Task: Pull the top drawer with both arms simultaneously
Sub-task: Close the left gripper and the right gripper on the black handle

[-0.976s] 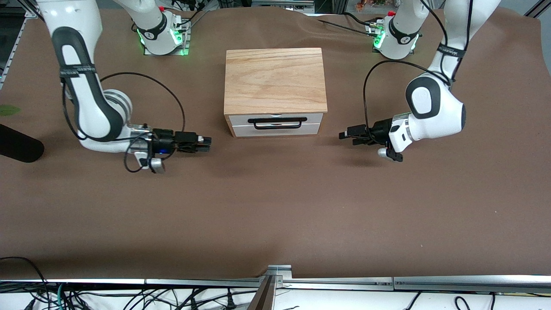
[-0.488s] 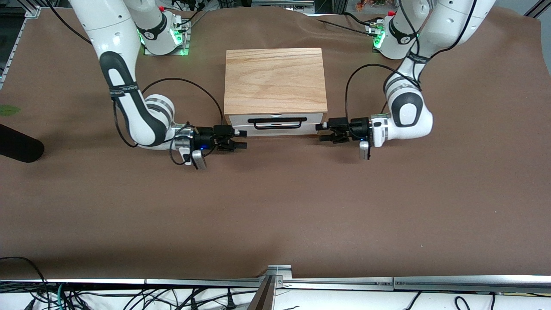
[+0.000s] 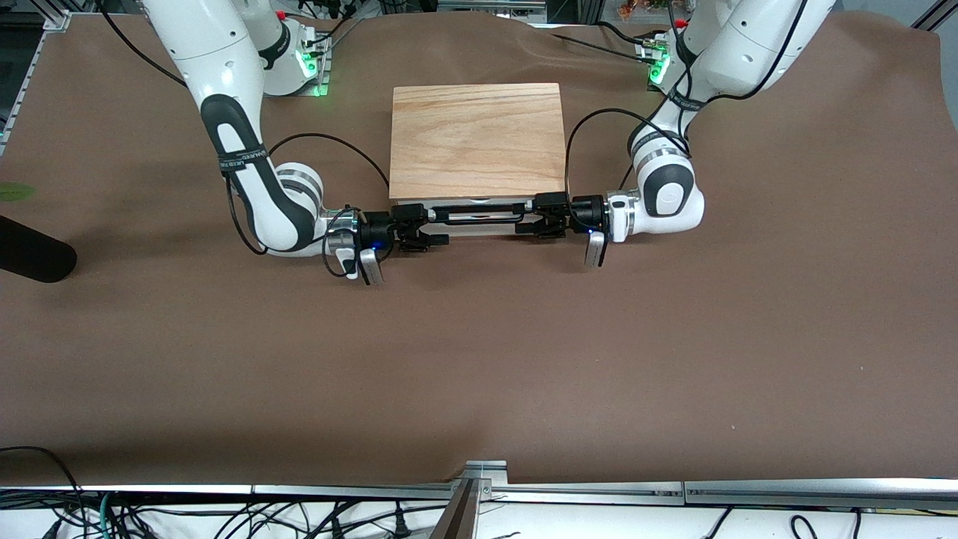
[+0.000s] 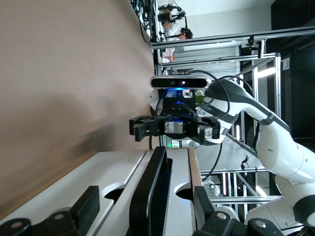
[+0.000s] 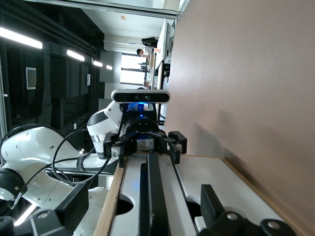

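The step in hand looks like the grasp before the pull. The top drawer (image 3: 479,227), its white face panel carrying a long black wire handle (image 3: 479,217), sits under the light oak cabinet lid (image 3: 477,138), at about 12 o'clock from the middle of the brown surface (image 3: 479,359), with its face turned to 6 o'clock. None of its tray shows, so it seems not yet drawn out. To do this well, both grippers should clench on the handle together and at matching depth. They should then draw straight toward 6 o'clock at one pace, level with the surface, because an uneven pull would likely skew the drawer and jam it, or drag the whole cabinet. The left gripper (image 3: 540,221) meets the handle's 3 o'clock end and the right gripper (image 3: 420,229) its 9 o'clock end. Both forearms lie low and nearly level, the wrists pointing at each other along the drawer face. In the left wrist view its fingers (image 4: 91,199) stand apart on either side of the handle bar (image 4: 150,182), released and not yet pinching. The right wrist view shows that gripper's fingers (image 5: 74,206) likewise spread around the bar (image 5: 147,196), gripping nothing.
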You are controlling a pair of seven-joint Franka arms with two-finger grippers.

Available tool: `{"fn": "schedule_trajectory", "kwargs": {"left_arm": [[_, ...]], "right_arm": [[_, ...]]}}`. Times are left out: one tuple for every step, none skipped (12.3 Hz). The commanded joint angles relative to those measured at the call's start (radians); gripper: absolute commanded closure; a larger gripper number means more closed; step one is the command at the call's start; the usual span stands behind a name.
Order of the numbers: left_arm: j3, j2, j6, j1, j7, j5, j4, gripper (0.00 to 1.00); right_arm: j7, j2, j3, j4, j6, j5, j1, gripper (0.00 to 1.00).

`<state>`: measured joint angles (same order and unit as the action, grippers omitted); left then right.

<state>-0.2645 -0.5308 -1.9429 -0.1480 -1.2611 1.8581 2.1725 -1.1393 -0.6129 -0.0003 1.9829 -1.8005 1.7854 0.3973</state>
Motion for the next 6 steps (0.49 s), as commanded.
{"fn": "schedule_trajectory", "kwargs": {"left_arm": [[-0.002,-0.021,0.041,-0.002,-0.053,0.033,-0.010,0.45],[-0.004,-0.023,0.042,-0.001,-0.063,0.033,-0.007,0.56],[-0.007,-0.029,0.053,-0.002,-0.064,0.033,-0.004,0.70],[-0.007,-0.035,0.059,-0.001,-0.063,0.032,-0.002,0.84],[-0.007,-0.046,0.059,-0.002,-0.061,0.032,0.000,0.85],[-0.007,-0.057,0.059,-0.002,-0.061,0.032,-0.002,0.86]], "right_arm": [[-0.049,-0.028,-0.003,-0.007,0.032,0.005,0.014,0.00],[-0.063,-0.042,-0.003,-0.007,0.042,0.005,0.018,0.00],[-0.076,-0.048,-0.004,-0.004,0.052,0.005,0.018,0.00],[-0.077,-0.050,-0.004,-0.001,0.056,0.003,0.018,0.01],[-0.077,-0.050,-0.004,-0.001,0.056,0.003,0.018,0.04],[-0.077,-0.050,-0.004,-0.002,0.056,0.003,0.015,0.10]]}}
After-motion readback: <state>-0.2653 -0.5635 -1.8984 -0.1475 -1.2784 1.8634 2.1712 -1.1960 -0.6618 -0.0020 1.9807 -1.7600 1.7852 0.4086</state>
